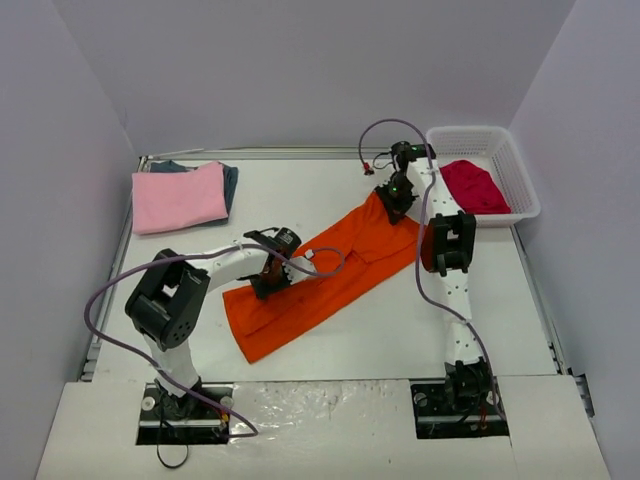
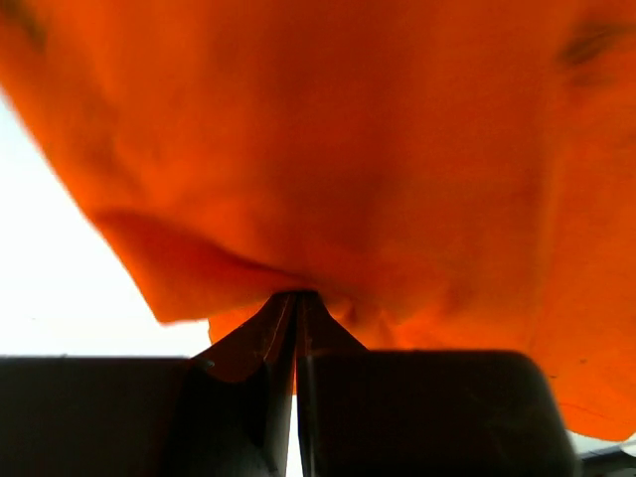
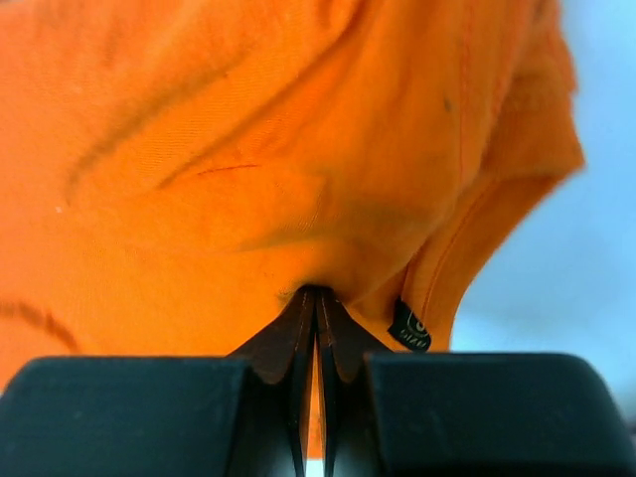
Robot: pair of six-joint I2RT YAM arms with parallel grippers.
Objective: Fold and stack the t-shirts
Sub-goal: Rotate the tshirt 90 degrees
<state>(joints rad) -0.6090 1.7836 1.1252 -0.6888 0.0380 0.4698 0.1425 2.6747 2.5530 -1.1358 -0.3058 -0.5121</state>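
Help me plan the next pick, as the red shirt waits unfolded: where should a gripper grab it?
Pinch a raised fold on top of the red shirt, coming straight down: it lies bunched inside the white basket, whose walls likely block a sideways approach.

1. The overhead view was bright, even and sharp, with only faint, soft shadows.
2. In the left wrist view the orange t-shirt (image 2: 348, 149) was blurred, and the table (image 2: 60, 288) beside it was blown out white.
3. The right wrist view was crisper, its background hazy.
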